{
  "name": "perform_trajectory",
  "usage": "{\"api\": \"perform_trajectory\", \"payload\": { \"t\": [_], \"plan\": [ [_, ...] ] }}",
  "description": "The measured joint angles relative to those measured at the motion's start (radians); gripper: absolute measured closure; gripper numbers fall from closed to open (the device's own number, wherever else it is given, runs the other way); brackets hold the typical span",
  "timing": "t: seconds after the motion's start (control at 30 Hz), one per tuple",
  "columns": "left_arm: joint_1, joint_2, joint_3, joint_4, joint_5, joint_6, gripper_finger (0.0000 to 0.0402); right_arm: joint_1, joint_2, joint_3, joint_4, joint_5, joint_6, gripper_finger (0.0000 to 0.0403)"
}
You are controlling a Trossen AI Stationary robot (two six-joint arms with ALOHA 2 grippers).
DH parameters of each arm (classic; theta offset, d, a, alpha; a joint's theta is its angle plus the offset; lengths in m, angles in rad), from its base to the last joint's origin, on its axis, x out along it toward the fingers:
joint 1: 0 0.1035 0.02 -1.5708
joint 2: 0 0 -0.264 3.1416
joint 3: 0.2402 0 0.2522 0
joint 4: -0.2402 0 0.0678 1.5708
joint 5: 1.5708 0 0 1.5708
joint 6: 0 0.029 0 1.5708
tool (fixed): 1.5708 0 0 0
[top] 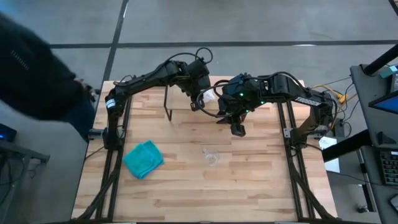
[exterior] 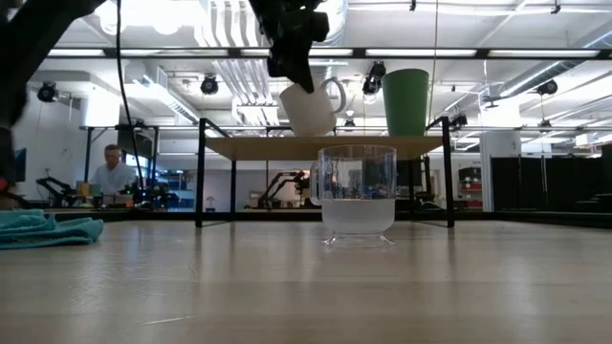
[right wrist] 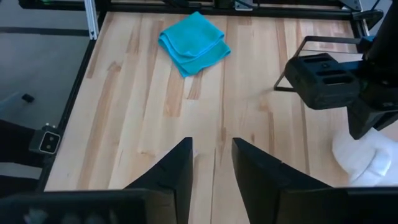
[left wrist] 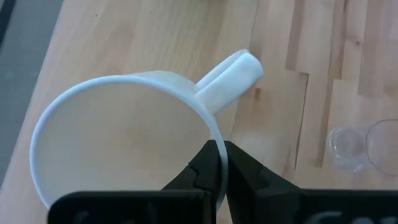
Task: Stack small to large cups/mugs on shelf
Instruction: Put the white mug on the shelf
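The white mug [exterior: 311, 107] hangs tilted over the light-wood shelf [exterior: 325, 146], handle [exterior: 335, 94] up, in my left gripper [left wrist: 221, 163], which is shut on it. Whether the mug's base touches the board I cannot tell. The green cup [exterior: 405, 100] stands upright on the shelf to the mug's right. The clear glass cup [top: 211, 156] [exterior: 357, 196] stands on the tabletop in front of the shelf. My right gripper [right wrist: 211, 163] is open and holds nothing, hovering over the table beside the left gripper [right wrist: 326, 81], near the shelf's front. My left gripper pinches the white mug's rim [left wrist: 216, 148] a little way round from the handle [left wrist: 230, 78], one finger inside the mug and one outside. The fingers come from above, pointing down. The mug hangs tilted below them over the shelf.
A teal cloth [top: 143, 158] lies on the table's near left part. A person in dark clothes [top: 28, 65] stands off the table's left side. Another person [exterior: 113, 172] sits far back in the room. Bare tabletop [top: 261, 180] lies near the front edge.
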State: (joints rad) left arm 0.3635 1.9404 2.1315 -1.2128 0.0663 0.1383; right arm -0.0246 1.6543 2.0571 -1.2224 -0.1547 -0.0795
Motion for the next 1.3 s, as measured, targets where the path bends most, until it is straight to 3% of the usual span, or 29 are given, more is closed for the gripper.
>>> {"api": "perform_trajectory", "payload": {
  "t": [0.47,0.77,1.3],
  "plan": [
    [0.003,0.000,-0.002,0.001,-0.001,0.052,0.0401,0.000,0.000,0.000,-0.022,0.000,0.000,0.0296],
    [0.003,0.000,-0.004,0.036,-0.005,0.053,0.0362,0.000,0.000,0.000,-0.038,0.000,0.001,0.0296],
    [0.003,0.011,-0.010,0.115,-0.008,0.052,0.0359,0.000,0.000,0.000,-0.038,0.000,0.001,0.0296]
  ]
}}
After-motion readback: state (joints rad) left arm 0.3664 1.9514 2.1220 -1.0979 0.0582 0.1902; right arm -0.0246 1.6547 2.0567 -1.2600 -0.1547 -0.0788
